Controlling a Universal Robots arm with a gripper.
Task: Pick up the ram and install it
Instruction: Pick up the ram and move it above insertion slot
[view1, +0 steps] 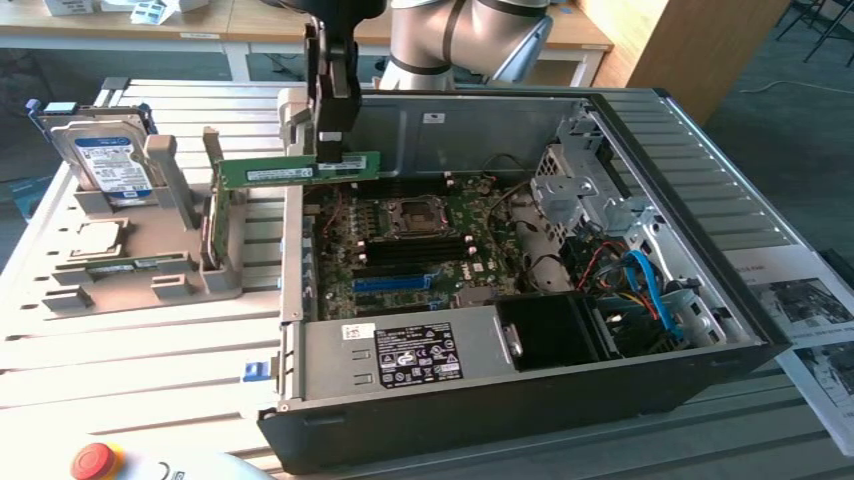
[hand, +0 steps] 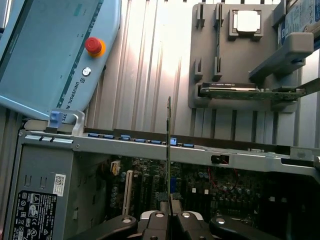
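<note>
The ram (view1: 296, 170) is a long green stick with a pale label. It hangs level in the air over the far part of the left wall of the open computer case (view1: 747, 300), well above the motherboard (view1: 427, 250). My gripper (view1: 334, 152) comes straight down from above and is shut on the stick's upper edge. In the wrist view the ram (hand: 169, 145) shows edge-on as a thin line rising from between my fingertips (hand: 169, 220), crossing the case wall (hand: 150, 145). The motherboard's memory slots (hand: 128, 187) lie below it.
A grey parts holder (view1: 134, 270) sits at the exterior view's left with a hard drive (view1: 114, 160), a processor chip (view1: 100, 238) and another green stick (view1: 214, 225). A teach pendant with a red stop button (hand: 93, 46) lies near the case. Cables (view1: 641, 280) crowd the case's right.
</note>
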